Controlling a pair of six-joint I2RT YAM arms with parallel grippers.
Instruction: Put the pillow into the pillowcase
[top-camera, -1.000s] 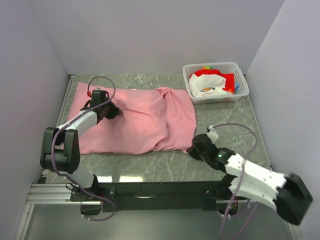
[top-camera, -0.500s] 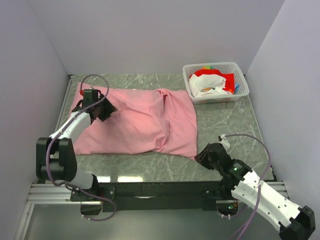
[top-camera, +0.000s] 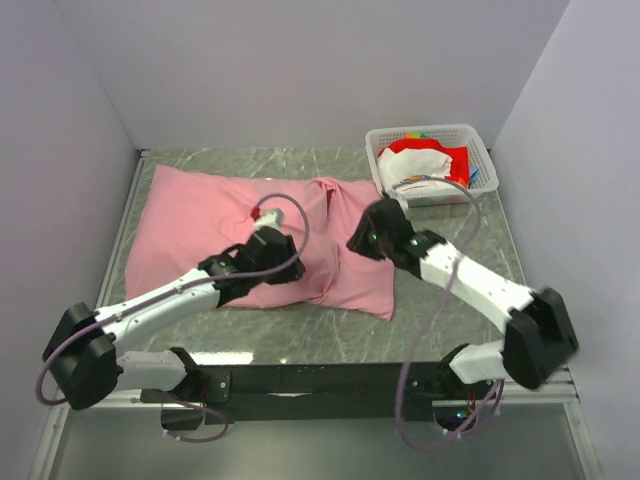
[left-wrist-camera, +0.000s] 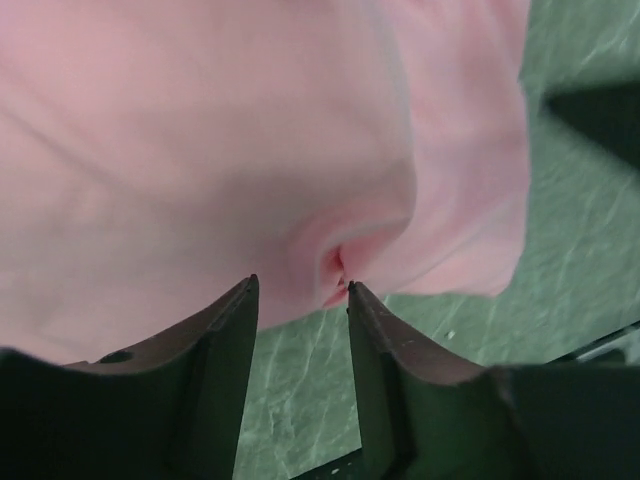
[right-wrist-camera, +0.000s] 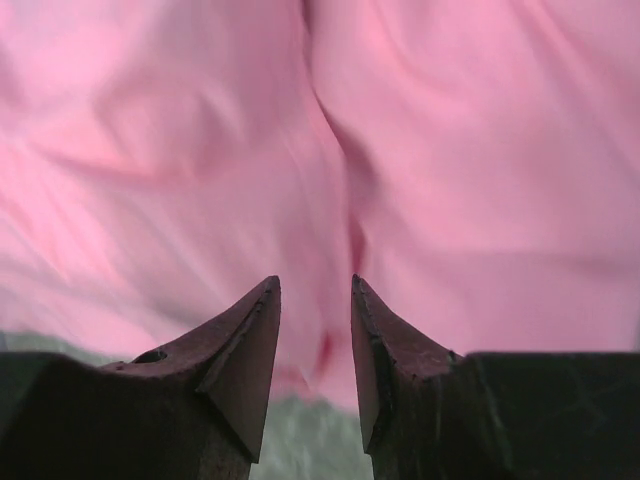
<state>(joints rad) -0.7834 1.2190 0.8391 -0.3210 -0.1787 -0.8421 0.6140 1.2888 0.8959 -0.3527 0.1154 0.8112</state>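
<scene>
Swung inward since second ago: left tool (left-wrist-camera: 298, 285), right tool (right-wrist-camera: 315, 285), both parted, gripping nothing, above pillowcase (top-camera: 195, 215) on worktop (top-camera: 450, 250). Pillow unseen, probably inside plump left half. Advisable: pinch loose right-hand flap squarely.

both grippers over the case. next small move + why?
Probably lower the right gripper and pinch the crease of the pillowcase in front of it. Its jaws are open and hold nothing. The left gripper is open too, at the near edge. No pillow shows. The left part of the fabric bulges as if filled, and the right end lies flat and creased.
</scene>
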